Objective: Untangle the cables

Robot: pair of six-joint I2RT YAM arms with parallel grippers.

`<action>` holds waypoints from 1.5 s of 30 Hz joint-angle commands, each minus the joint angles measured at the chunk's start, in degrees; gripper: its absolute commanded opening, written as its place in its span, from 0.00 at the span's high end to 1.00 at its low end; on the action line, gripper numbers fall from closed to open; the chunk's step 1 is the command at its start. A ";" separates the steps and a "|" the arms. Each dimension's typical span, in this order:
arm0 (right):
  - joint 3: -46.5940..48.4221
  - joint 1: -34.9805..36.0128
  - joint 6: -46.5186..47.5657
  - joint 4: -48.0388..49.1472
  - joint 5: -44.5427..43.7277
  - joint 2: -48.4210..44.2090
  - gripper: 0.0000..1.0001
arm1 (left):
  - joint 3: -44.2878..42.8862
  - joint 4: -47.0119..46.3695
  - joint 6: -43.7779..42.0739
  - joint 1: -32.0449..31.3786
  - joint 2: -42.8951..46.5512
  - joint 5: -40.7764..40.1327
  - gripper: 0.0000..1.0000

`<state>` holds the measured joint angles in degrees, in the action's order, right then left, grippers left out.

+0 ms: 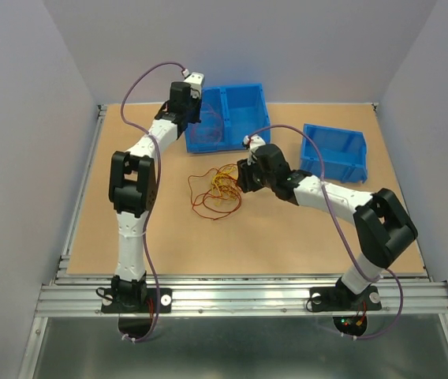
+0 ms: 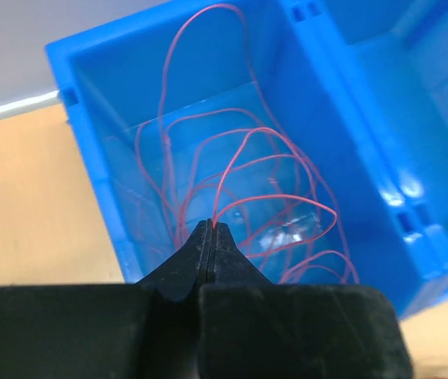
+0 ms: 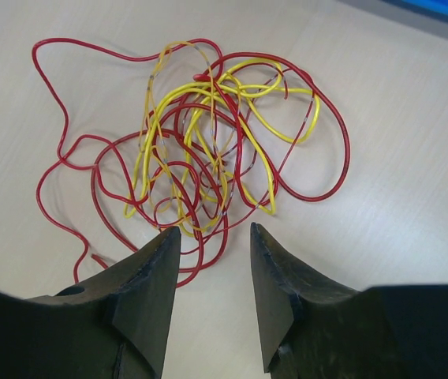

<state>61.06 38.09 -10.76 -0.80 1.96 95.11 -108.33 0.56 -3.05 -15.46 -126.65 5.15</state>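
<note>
1. Desk (image 1: 303, 237) middle: a tangle of cables (image 3: 200, 150), red, yellow and orange loops, lies flat on the wood.
2. The right pincer (image 3: 212, 257) hovers just over the tangle's near edge, jaws apart, gripping nothing.
3. Farther back, a two-part blue bin (image 2: 90, 142) holds one red cable (image 2: 244, 150) coiled in its left compartment.
4. The left pincer (image 2: 210, 230) hangs above that compartment, jaws pressed together, seemingly pinching the red cable's end at the tips.

SURFACE: tan wooden tabletop (image 1: 303, 237) | CARRIES: tangle of thin red and yellow cables (image 1: 218, 192) | divided blue plastic bin (image 1: 248, 88) | smaller blue plastic bin (image 1: 342, 172)
</note>
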 commanded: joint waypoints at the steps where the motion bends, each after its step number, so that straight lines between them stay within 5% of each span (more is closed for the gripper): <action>1: -1.11 0.50 -0.31 3.61 -0.99 -4.05 0.54 | -4.24 -1.71 -6.52 -1.58 -0.78 -11.90 1.00; 2: -1.29 0.50 -0.40 3.70 -0.90 -4.32 0.54 | -5.12 -0.83 -7.05 -2.20 -1.31 -13.65 1.00; 7: -1.56 0.50 -0.13 4.49 0.41 -4.06 0.49 | -0.32 -4.40 -8.02 -2.29 2.27 -12.36 0.49; 13: 1.52 0.41 0.57 4.49 4.89 -0.28 0.37 | 9.00 -10.74 -8.38 -2.55 11.59 -8.05 0.30; 21: 4.95 0.41 1.97 4.40 11.22 5.61 0.36 | 26.66 -20.67 -7.06 -2.91 28.72 -9.18 0.01; 25: 6.00 0.41 2.76 4.49 12.63 6.84 0.41 | 37.90 -26.39 -6.53 -2.82 39.62 -8.41 0.01; 31: 6.79 0.41 3.82 5.02 13.07 6.93 0.57 | 49.61 -25.61 -10.05 -3.08 48.77 7.60 0.01; 33: 6.36 0.41 3.73 5.28 12.90 6.49 0.65 | 51.90 -24.91 -11.62 -3.52 50.44 9.70 0.02; 34: 6.18 0.41 3.65 5.45 12.90 6.23 0.79 | 54.08 -24.12 -12.24 -3.69 50.80 9.62 0.03; 37: 4.69 0.41 3.47 5.81 12.20 4.21 0.97 | 57.95 -22.89 -15.14 -4.48 51.15 7.96 0.04; 43: 0.21 0.41 2.68 6.77 10.70 -2.46 1.00 | 59.65 -18.07 -18.30 -5.19 48.96 2.95 0.04; 45: -1.20 0.41 2.50 6.95 9.65 -3.61 0.86 | 59.03 -16.82 -18.40 -5.19 47.56 1.01 0.02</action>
<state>62.37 38.09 -7.99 2.50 13.37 95.61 -48.14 -17.45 -18.96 -20.51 -77.95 9.58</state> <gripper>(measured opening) 0.073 0.964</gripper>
